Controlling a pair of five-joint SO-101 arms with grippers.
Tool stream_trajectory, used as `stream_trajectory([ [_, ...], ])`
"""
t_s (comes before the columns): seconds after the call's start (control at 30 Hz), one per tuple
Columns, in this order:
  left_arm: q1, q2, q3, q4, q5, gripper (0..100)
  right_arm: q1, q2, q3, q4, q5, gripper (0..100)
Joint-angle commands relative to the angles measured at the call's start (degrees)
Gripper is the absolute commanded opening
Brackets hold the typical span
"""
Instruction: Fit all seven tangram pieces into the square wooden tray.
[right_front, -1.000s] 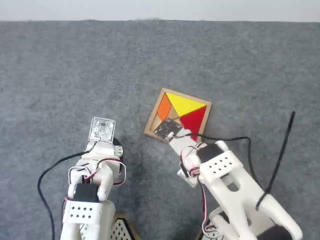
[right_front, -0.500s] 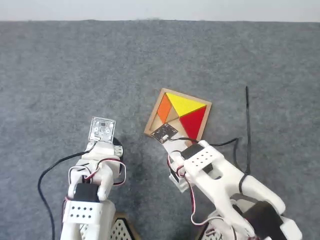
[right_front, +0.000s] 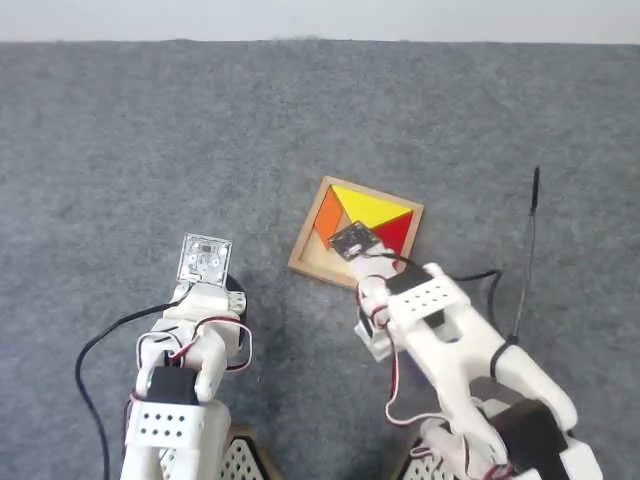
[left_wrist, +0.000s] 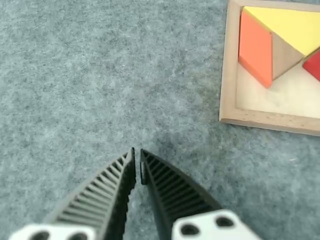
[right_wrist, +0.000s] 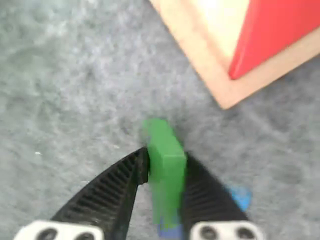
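left end effector (left_wrist: 137, 156): clenched on nothing, we see its tips almost meeting just above the grey desk (right_front: 150, 130)
right end effector (right_wrist: 165, 159): grasping the green piece (right_wrist: 163, 149), which stands on edge between its fingers
green piece: off the desk, near one corner of the tray (right_front: 305, 262), outside its rim
tray: seen from above, at about 1 o'clock from the left arm; the right arm comes over it from 5 o'clock
orange piece (left_wrist: 255, 45): in the tray, 9 o'clock side
yellow piece (left_wrist: 290, 25): in the tray, 12 o'clock side, touching the orange one
red piece (right_wrist: 270, 35): in the tray, 3 o'clock side
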Motion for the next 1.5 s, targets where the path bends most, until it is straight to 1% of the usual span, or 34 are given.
stream_trajectory([
  [0.0, -0.2, -0.7, -0.5, 0.1, 0.4, 2, 3.7, 0.5, -3.8, -0.6, 2.2, 0.6],
  [0.2, -0.2, -0.7, -0.5, 0.1, 0.4, 2, 3.9, 0.5, -12.0, 4.5, 2.2, 0.8],
  [0.33, -0.2, -0.7, -0.5, 0.1, 0.4, 2, 2.3, 2.3, -21.6, 9.0, 2.5, 0.8],
  [0.43, -0.2, -0.7, -0.5, 0.1, 0.4, 2, 0.0, 6.5, -29.7, 11.7, 2.7, 0.8],
  [0.5, -0.2, -0.7, -0.5, 0.1, 0.4, 2, -1.5, 10.9, -34.9, 12.2, 3.3, 0.8],
  [0.6, -0.2, -0.7, -0.5, 0.1, 0.4, 2, -3.1, 18.3, -41.7, 11.8, 6.5, 0.8],
  [0.8, -0.2, -0.7, -0.5, 0.1, 0.4, 2, -3.0, 29.1, -52.9, 11.6, 7.0, 0.8],
  [0.93, -0.2, -0.7, -0.5, 0.1, 0.4, 2, -2.2, 34.2, -55.3, 8.8, 7.6, 0.9],
  [1.07, -0.2, -0.7, -0.5, 0.1, 0.4, 2, -1.2, 37.3, -55.8, 8.7, 7.6, 1.3],
  [1.13, -0.2, -0.7, -0.5, 0.1, 0.4, 2, -0.7, 37.5, -55.6, 8.8, 7.6, 3.8],
  [1.47, -0.2, -0.7, -0.5, 0.1, 0.4, 2, 0.0, 37.5, -56.1, 10.2, 7.6, 28.5],
])
